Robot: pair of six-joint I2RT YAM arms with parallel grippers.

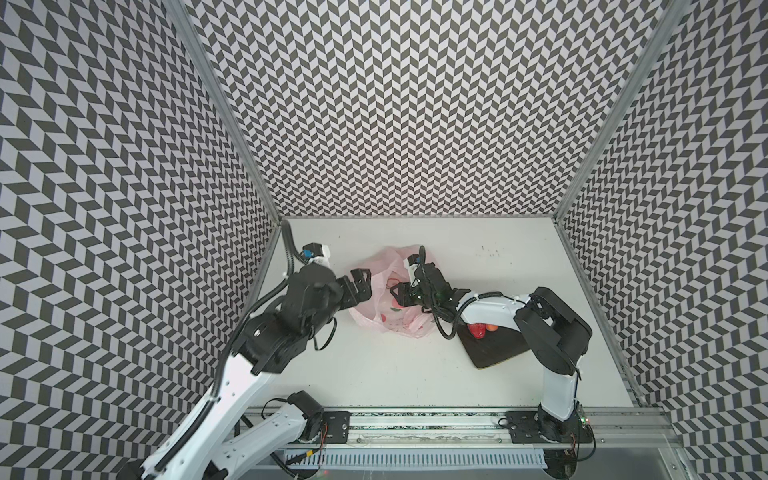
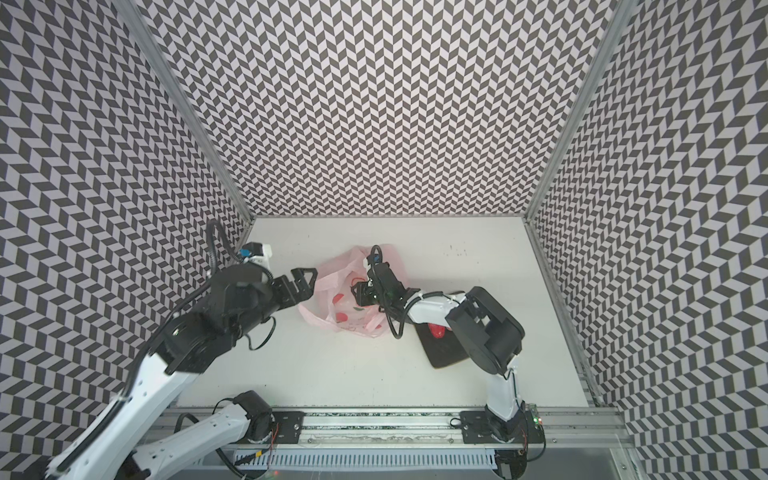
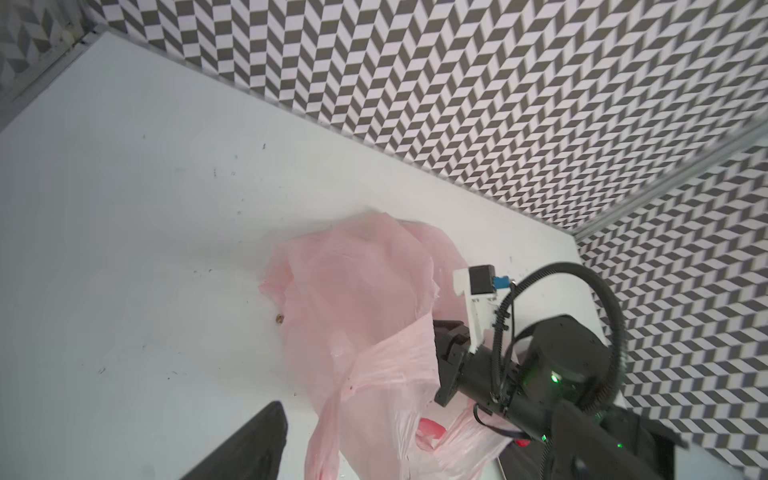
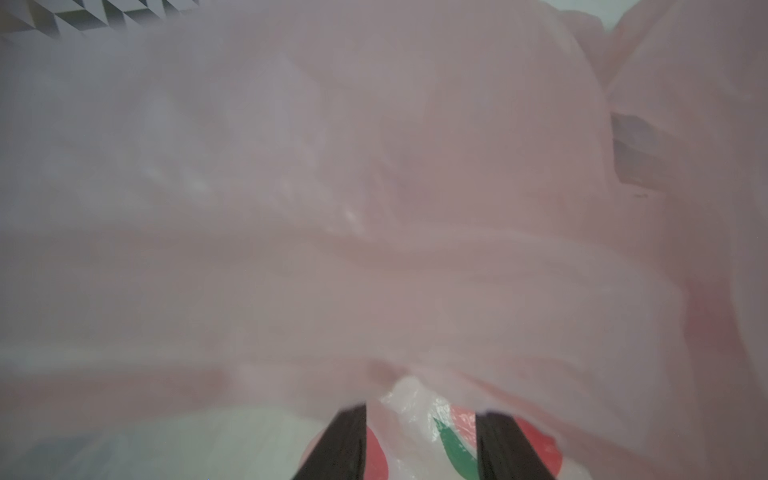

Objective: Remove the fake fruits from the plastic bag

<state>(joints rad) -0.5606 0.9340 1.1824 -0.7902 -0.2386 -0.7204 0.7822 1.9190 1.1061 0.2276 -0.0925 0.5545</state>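
Fingers (image 4: 340, 444) of right arm (image 1: 494, 312) seemingly inside plastic bag (image 1: 380, 266)

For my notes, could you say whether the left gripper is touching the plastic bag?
No: both top views put the left gripper at the edge of the plastic bag, but it is not touching it.

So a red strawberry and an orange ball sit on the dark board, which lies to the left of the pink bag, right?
Not quite. In both top views the dark board lies to the right of the pink bag, not the left. The red strawberry and the orange ball do sit on it.
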